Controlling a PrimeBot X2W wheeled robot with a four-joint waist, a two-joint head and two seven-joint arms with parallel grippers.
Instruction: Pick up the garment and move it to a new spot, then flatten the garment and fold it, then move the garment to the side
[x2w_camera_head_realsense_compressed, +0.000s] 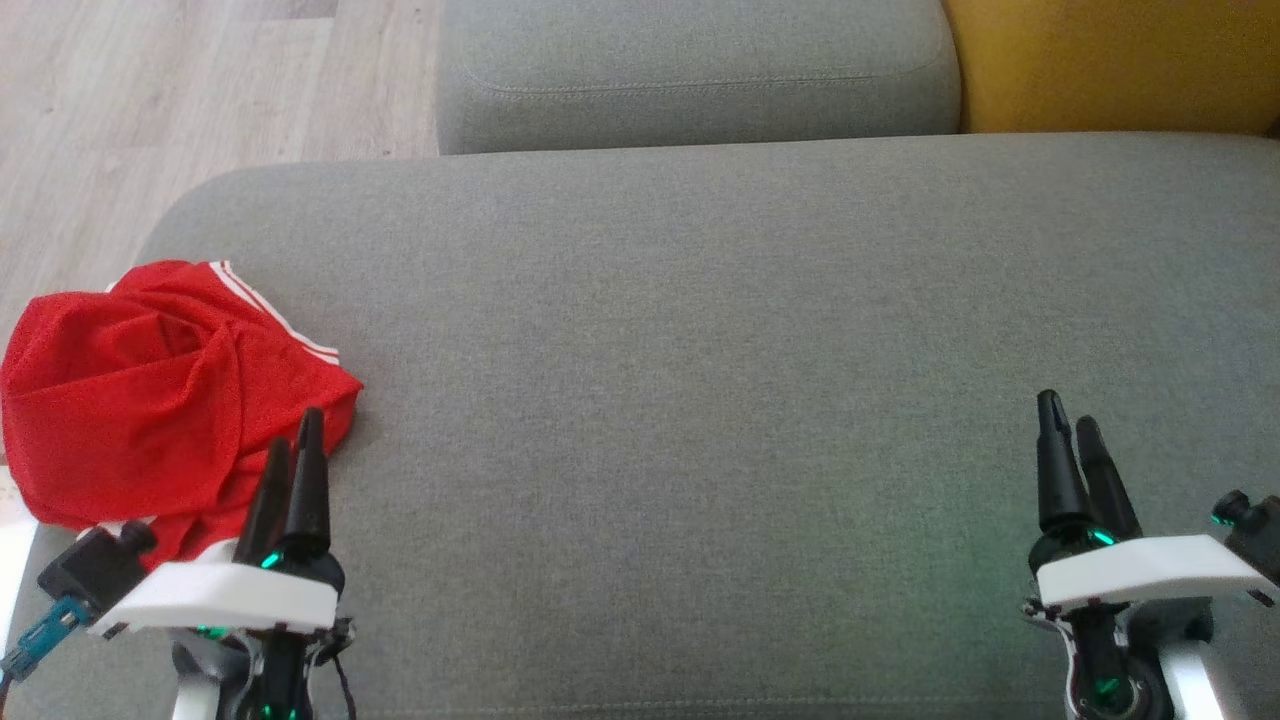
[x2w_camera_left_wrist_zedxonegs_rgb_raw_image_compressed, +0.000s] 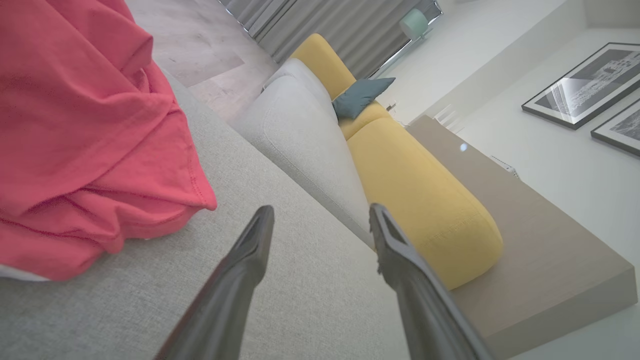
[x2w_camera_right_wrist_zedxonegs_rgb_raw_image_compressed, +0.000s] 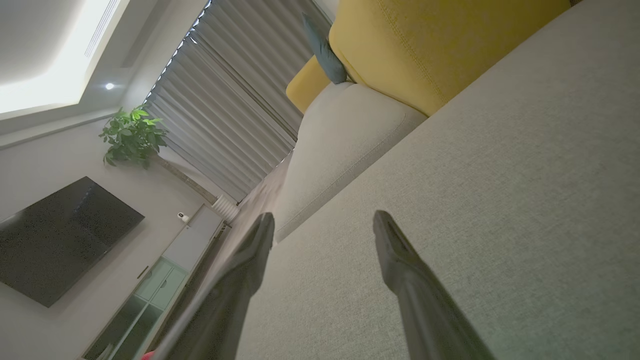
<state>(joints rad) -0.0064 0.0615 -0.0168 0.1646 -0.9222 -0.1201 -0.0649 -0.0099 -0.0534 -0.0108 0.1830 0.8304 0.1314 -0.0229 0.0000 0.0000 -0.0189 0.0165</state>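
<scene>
One garment (x2w_camera_head_realsense_compressed: 150, 400), two grippers. It's red with white-striped trim, crumpled at the left end of the sofa (x2w_camera_head_realsense_compressed: 700, 400), just beside the left gripper (x2w_camera_head_realsense_compressed: 297, 430). That one and the right gripper (x2w_camera_head_realsense_compressed: 1066, 412) are both spread, empty.

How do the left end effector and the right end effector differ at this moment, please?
The left end effector is beside the crumpled red garment, near the left edge of the grey seat; the right end effector is over bare seat, far from the garment. In the head view the left end effector's fingers lean slightly right, the right end effector's slightly left. Both are open and hold nothing.
</scene>
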